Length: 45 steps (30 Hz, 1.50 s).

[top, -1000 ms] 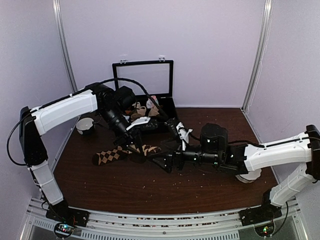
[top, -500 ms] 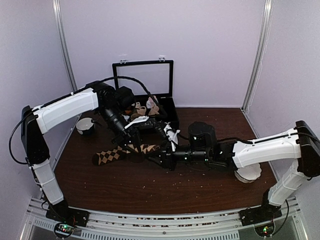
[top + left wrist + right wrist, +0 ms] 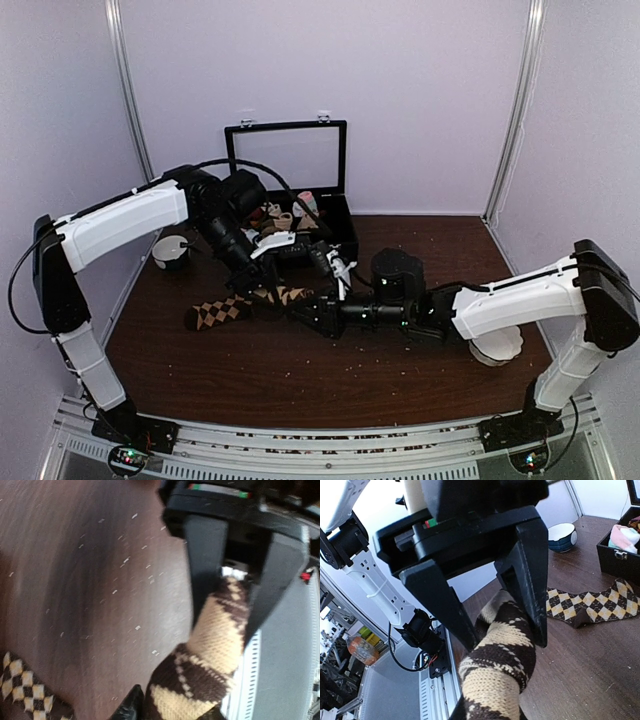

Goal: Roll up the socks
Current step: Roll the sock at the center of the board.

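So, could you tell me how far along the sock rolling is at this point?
Done: little; one end of the socks is lifted off the table into a bunch. In hand: the right gripper is shut on that bunch, and the left gripper straddles it too, though its clamping is unclear. Left: the long argyle stretch lies flat on the table, unrolled, so most of the rolling remains.

A black case [image 3: 346, 226] stands open at the back of the brown table [image 3: 300, 385], small sock rolls [image 3: 306, 203] inside; a bowl [image 3: 171, 250] sits left, a white dish [image 3: 497, 348] right, pale specks [image 3: 136, 628] dotting the wood
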Motion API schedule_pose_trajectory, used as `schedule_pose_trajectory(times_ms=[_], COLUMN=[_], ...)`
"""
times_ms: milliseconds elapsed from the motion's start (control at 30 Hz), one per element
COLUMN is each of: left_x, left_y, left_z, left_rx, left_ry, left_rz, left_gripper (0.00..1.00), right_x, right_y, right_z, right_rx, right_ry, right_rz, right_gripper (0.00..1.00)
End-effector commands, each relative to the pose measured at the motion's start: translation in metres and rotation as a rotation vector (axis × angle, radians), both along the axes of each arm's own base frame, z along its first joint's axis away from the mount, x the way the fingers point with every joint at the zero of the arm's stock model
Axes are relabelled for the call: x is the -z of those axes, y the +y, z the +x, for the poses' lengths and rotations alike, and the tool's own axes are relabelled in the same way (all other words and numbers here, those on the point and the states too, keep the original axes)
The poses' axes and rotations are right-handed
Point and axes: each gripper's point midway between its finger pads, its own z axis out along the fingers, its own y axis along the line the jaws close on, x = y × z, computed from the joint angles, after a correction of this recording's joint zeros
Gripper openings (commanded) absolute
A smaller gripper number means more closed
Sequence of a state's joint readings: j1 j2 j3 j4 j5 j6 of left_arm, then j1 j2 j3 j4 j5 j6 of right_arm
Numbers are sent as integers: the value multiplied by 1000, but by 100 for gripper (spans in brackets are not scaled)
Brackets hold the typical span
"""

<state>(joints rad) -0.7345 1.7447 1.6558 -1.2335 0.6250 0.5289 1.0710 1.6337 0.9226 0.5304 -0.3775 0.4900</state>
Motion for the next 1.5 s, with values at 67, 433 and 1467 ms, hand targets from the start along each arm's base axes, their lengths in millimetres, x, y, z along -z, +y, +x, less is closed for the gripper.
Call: schedule_pose_trajectory(times_ms=[67, 433, 1467], left_x=[-5, 4, 3], left_y=[-18, -6, -11], left_z=[-13, -33, 2], left_rx=[155, 245, 251], left_ry=[-277, -293, -731], left_rz=[-30, -7, 94], left_gripper=[40, 43, 0], right_x=[-19, -15, -32], right_y=[-1, -7, -2], right_z=[28, 34, 31], right_rx=[71, 46, -130], right_ry=[291, 375, 670], right_rz=[278, 345, 598], right_gripper=[9, 9, 18])
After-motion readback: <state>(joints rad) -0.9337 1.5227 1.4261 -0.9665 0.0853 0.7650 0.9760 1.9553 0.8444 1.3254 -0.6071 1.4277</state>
